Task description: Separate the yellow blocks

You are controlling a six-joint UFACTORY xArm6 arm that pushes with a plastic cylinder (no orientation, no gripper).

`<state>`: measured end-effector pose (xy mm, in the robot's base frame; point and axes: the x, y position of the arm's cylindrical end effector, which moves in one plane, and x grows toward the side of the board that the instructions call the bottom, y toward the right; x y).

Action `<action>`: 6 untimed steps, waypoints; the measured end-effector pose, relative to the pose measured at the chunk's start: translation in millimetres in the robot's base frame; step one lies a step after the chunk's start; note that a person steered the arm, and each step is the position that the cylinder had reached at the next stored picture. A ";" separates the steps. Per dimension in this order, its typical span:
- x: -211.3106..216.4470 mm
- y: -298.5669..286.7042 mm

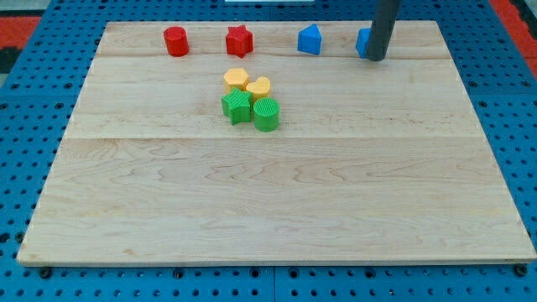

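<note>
Two yellow blocks sit touching near the board's top middle: a yellow hexagon-like block [236, 80] and a yellow heart-like block [258, 87] to its right. Just below them, touching, are a green star block [237, 107] and a green cylinder [266, 114]. My tip [377, 59] is at the view's top right, far right of the yellow blocks, standing right in front of a blue block [364, 42] that the rod partly hides.
Along the top edge of the wooden board [277, 210] are a red cylinder [175, 41], a red star block [239, 40] and a blue triangle block [310, 39]. A blue pegboard surrounds the board.
</note>
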<state>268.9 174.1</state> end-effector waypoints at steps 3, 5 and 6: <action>92.1 -93.6; 78.0 -230.0; 76.2 -292.0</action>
